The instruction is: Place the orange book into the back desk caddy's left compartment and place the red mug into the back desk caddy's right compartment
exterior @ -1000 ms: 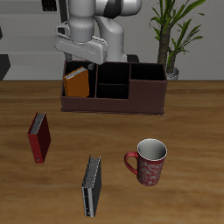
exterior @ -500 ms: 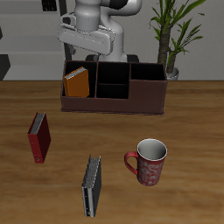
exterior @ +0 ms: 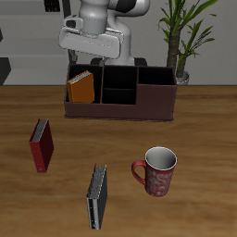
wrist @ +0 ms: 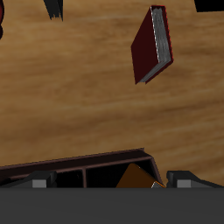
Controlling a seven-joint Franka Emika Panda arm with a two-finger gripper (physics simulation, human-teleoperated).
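Orange book [exterior: 81,88] sat leaning in the caddy's [exterior: 120,109] left compartment [exterior: 81,95], just below the tool [exterior: 90,54], which had risen clear of it over the last second and carried nothing; its fingers were spread. Book step looked done. Red mug [exterior: 157,170] stood on the worktop [exterior: 199,130], far forward of the tool, right compartment [exterior: 155,91] unfilled.
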